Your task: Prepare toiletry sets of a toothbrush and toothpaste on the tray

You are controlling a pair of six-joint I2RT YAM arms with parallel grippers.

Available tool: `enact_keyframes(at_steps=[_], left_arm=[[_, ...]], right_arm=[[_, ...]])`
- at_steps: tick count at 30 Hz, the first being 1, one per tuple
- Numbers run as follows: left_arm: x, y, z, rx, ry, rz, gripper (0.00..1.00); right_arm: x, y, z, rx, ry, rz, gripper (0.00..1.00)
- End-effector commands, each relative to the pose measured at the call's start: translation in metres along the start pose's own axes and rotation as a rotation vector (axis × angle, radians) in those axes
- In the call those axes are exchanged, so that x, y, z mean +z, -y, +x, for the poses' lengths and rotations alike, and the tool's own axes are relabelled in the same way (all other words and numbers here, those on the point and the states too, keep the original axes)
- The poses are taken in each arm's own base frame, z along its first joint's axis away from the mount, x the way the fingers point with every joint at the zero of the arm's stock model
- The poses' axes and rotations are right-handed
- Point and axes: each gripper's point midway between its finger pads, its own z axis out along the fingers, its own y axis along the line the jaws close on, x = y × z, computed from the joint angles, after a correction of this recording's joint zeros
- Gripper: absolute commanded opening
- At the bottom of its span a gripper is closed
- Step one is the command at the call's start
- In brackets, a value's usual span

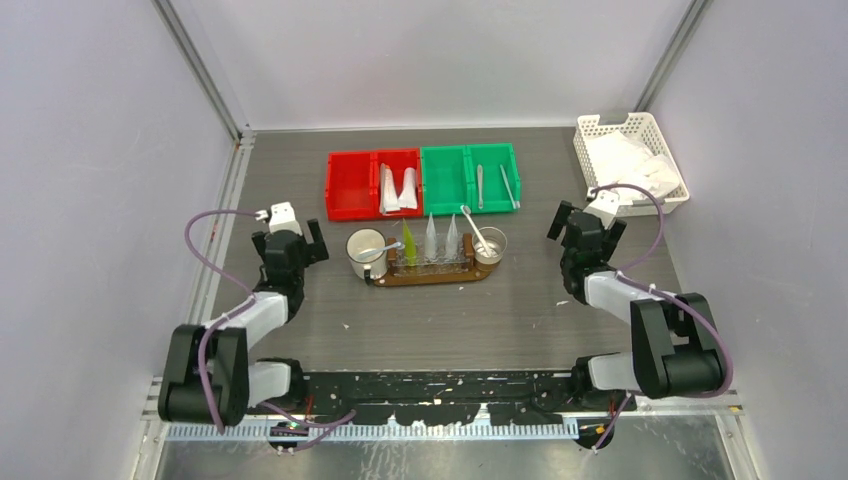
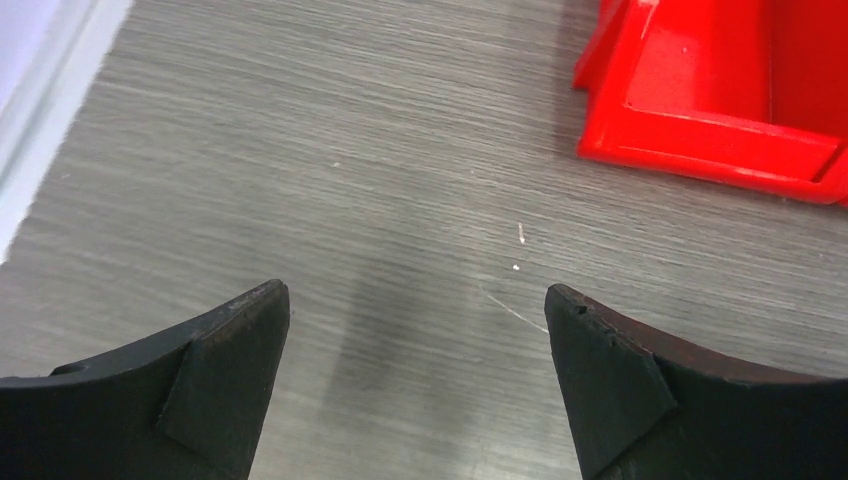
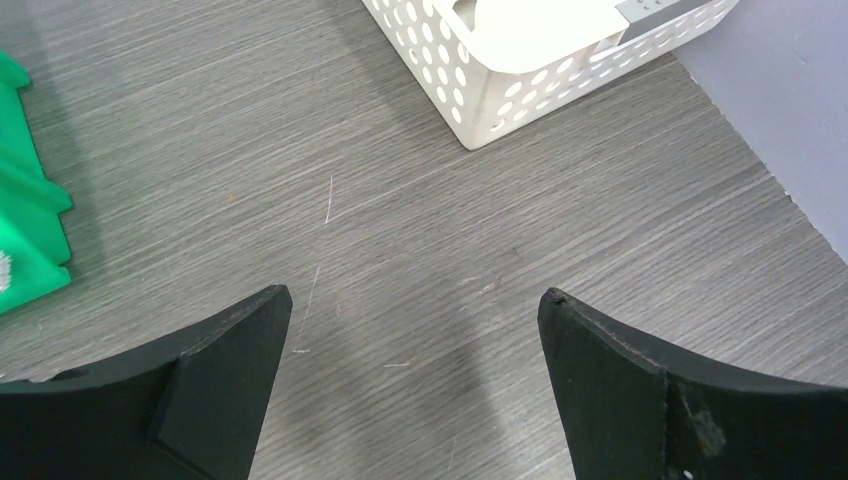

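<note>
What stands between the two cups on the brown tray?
Three upright tapered tubes in a clear rack: the yellow-green tube, then two whitish tubes. The top view shows it.

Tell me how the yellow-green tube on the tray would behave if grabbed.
The yellow-green tube looks small, so probably light. It tapers to a thin top, so a grip there may slip off. It stands beside whitish tubes in a rack, so a sideways push may knock them.
</note>
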Motion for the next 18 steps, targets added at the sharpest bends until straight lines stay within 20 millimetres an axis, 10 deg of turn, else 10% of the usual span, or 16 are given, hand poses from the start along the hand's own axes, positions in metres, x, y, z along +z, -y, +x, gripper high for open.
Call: enact_keyframes(at_steps=[1,18], left_arm=[[0.020,0.018,-0.018,0.005,0.113,0.122,1.00],[0.050,0.028,-0.012,0.046,0.095,0.247,1.00]], right_arm=[[0.009,-0.002,-0.019,0.072,0.108,0.006,1.00],[0.023,0.009,-0.004,0.107,0.165,0.023,1.00]])
